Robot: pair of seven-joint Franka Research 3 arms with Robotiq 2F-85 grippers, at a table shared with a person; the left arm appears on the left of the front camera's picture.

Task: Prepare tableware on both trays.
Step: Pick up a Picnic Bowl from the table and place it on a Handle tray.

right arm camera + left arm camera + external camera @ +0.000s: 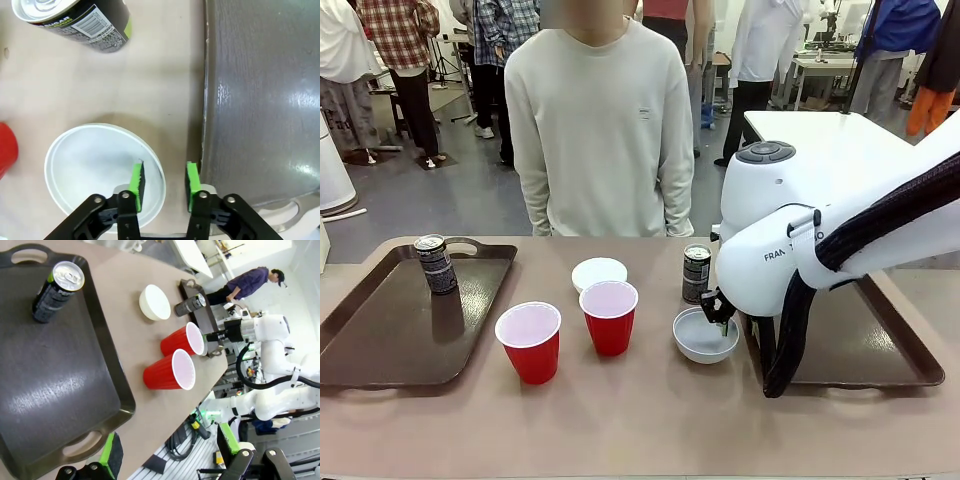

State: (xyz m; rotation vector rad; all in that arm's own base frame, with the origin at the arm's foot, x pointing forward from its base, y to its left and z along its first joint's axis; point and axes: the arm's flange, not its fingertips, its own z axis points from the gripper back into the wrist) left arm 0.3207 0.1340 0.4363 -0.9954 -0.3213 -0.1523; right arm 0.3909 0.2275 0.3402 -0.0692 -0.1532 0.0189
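The right gripper (164, 175) straddled the rim of the bowl (95, 160), one pad inside and one outside, narrowly apart (neither touching it). The bowl sat on the tabletop (100, 85), just beside the right tray (260, 100). Recommended: pinch the rim squarely, lift clear of the tray's raised edge, keep level. The left gripper (169, 447) hung spread and empty off to the side of the left tray (50, 380). Beyond the bowl stood a can (85, 22).
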